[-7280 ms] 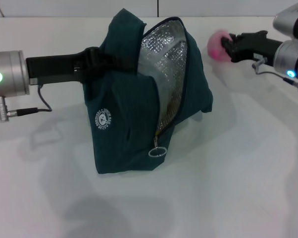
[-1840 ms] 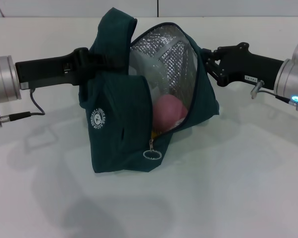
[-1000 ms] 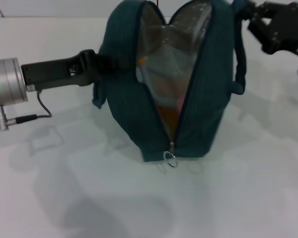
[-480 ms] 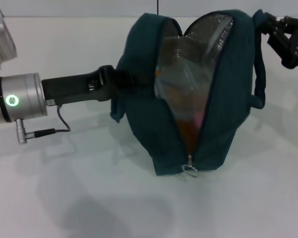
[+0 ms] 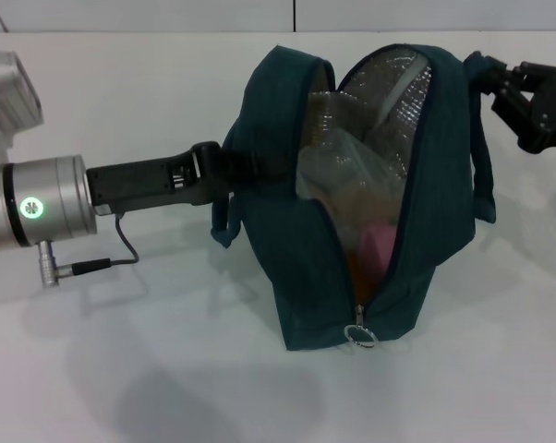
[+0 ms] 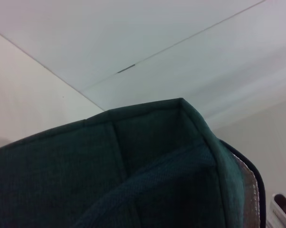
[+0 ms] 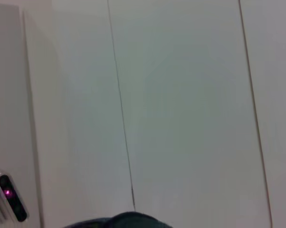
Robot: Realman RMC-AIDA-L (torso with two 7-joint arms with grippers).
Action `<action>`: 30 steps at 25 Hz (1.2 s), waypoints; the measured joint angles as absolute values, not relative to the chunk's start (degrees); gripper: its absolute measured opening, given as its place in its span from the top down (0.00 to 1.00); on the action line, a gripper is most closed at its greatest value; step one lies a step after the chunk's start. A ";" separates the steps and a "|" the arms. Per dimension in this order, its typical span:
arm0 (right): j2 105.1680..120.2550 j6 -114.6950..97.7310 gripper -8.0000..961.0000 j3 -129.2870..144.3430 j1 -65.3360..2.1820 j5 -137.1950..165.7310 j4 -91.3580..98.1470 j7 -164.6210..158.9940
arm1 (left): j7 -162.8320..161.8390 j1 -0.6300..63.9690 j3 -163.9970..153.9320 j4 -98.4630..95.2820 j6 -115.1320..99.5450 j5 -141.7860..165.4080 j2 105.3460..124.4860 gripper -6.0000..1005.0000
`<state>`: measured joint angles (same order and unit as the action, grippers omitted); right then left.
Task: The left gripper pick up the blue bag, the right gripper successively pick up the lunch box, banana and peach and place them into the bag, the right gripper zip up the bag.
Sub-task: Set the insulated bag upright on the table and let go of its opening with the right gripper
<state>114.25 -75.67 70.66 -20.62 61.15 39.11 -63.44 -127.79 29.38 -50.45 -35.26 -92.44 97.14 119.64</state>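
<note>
Bag (image 5: pixel 306 249): dark teal, upright on the white table (image 5: pixel 167 369), zipper gaping — silver lining shows.
Left gripper (image 5: pixel 250 166): clenched on the bag's left-side fabric near the top.
Right gripper (image 5: pixel 500 88): grasping the bag's strap (image 5: pixel 482 175) at upper right.
Contents: clear lunch box (image 5: pixel 347 161) above, pink peach (image 5: pixel 378 249) lower; banana not made out.
Zipper pull (image 5: pixel 360 336): ring at the base of the opening.

One blue bag (image 5: pixel 296 249); one zip ring (image 5: pixel 359 336); one pink fruit (image 5: pixel 378 247) inside; two pincers, left pincer (image 5: pixel 250 166); right pincer (image 5: pixel 500 88).
</note>
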 joint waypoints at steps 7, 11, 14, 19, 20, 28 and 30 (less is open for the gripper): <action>114.21 -75.70 0.93 70.66 -20.98 62.15 38.39 -62.69 | -126.44 29.35 -50.27 -34.04 -92.49 97.11 119.53 0.96; 114.17 -76.07 0.90 70.66 -20.90 62.11 38.38 -62.57 | -126.38 29.35 -50.41 -34.02 -92.52 97.10 119.59 0.96; 114.27 -76.43 0.87 70.40 -20.67 61.99 38.39 -62.47 | -126.11 29.35 -50.38 -33.90 -92.54 97.10 119.61 0.96; 114.37 -77.04 0.83 69.86 -20.57 62.00 38.39 -62.01 | -125.91 29.35 -50.22 -33.49 -92.49 97.10 119.62 0.96; 114.35 -76.89 0.82 69.71 -20.67 61.99 38.36 -62.01 | -125.90 29.35 -50.19 -33.42 -92.44 97.10 119.61 0.96; 114.12 -76.65 0.66 68.42 -21.50 62.12 37.12 -61.97 | -125.86 29.33 -49.81 -33.31 -92.33 96.71 119.54 0.96; 113.92 -76.88 0.58 68.40 -21.29 62.14 37.11 -61.96 | -125.86 29.31 -49.81 -33.31 -92.34 96.64 119.50 0.96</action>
